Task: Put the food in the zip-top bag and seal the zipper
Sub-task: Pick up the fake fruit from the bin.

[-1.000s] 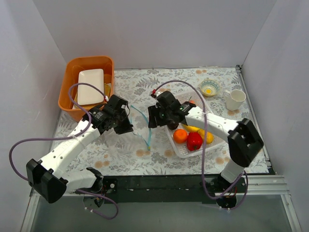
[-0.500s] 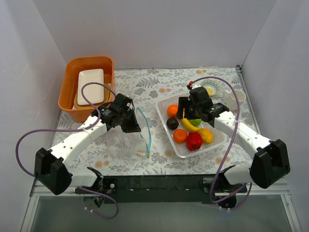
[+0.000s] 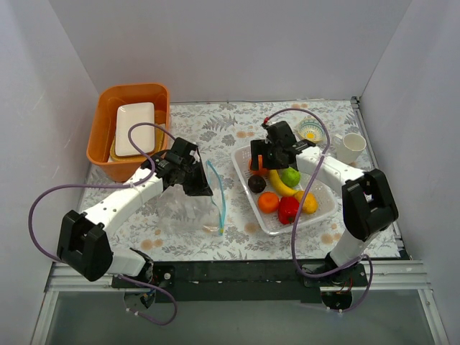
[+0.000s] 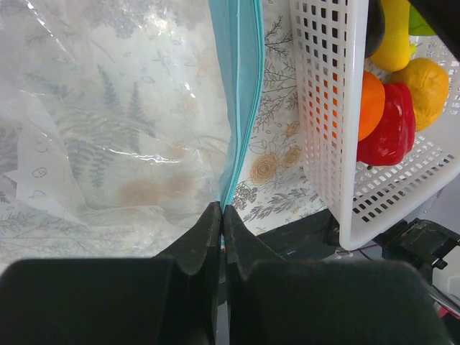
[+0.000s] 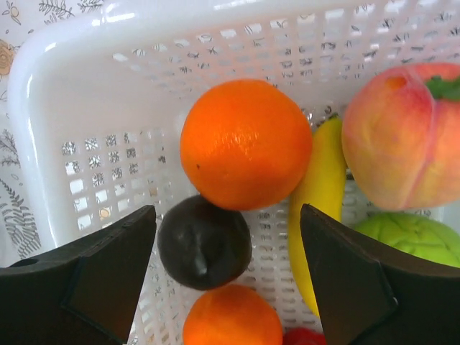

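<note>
Left claw point(image 4: 222, 210) clenched on the thin blue zipper point(image 4: 241, 86), which runs 12-to-6 o'clock along the crinkly clear bag point(image 3: 183, 212) lying on the desk point(image 3: 215, 122), at 9 o'clock from the perforated white basket point(image 5: 43, 93). Right claw point(image 5: 226, 215), released and nearer the food, hangs directly over a smooth round orange point(image 5: 244, 144) in the basket.

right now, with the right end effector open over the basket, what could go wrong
1. The round orange toy fruit lies close against the dark purple ball and yellow banana; the open right end effector might nudge those or squeeze the orange out sideways.
2. The left end effector pinches the clear crinkly zip-top bag at one spot only, so its mouth may sag.
</note>
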